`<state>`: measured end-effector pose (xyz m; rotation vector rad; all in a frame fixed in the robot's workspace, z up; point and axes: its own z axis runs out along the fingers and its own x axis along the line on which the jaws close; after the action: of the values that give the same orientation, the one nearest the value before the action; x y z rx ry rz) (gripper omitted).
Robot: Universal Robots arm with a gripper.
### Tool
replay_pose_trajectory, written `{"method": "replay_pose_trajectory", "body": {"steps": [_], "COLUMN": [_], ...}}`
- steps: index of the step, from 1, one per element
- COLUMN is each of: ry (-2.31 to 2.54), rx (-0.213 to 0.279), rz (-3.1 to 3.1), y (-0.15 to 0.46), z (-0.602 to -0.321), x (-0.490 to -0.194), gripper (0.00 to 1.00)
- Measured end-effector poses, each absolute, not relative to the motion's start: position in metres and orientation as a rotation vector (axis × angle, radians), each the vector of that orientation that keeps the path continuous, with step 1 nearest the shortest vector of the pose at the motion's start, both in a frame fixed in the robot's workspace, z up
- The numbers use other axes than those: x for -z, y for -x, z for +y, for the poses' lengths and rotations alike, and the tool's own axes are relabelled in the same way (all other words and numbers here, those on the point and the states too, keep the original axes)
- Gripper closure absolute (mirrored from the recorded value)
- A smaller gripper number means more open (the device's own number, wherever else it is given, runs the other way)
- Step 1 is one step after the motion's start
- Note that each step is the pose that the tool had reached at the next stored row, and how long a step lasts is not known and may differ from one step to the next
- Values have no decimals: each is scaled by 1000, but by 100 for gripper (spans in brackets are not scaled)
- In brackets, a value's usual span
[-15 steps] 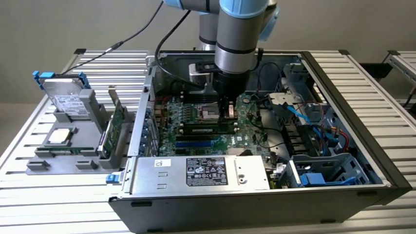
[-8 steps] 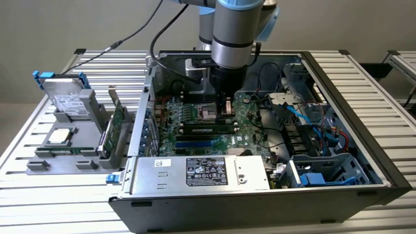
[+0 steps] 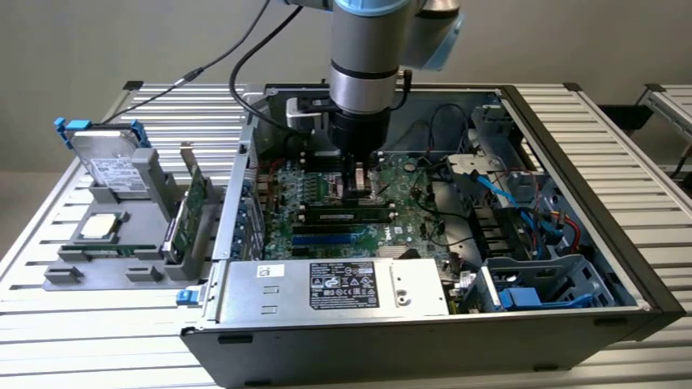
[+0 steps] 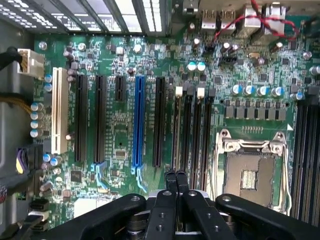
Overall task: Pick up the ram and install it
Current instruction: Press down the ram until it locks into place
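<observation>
My gripper (image 4: pixel 175 176) has its fingers (image 4: pixel 170 180) drawn together with nothing visible between them, so I'm empty. Just under the tips is the motherboard (image 4: pixel 125 145); black slots with white latches (image 4: pixel 206 130) start right beyond them and the open CPU socket (image 4: pixel 250 172) sits just beside.

The ram (image 3: pixel 108 250) is right by my fingers. It sits inside the case, in a white-latched slot beside the CPU socket. Its long axis runs roughly across the exterior view.

Risks, as I judge them:
- The slot latches and the CPU socket are close to my fingers, so a low path could clip them.
- A thin stick pinched off-centre could tilt and miss the slot.
</observation>
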<state>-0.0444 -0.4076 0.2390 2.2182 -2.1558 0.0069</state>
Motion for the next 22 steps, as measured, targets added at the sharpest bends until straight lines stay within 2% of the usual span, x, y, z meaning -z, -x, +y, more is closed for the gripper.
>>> {"method": "replay_pose_trajectory", "body": {"steps": [22], "ry": [-2212], "rx": [-19], "rz": [-2151], "y": [73], "z": [-404], "x": [-226], "gripper": [90]}}
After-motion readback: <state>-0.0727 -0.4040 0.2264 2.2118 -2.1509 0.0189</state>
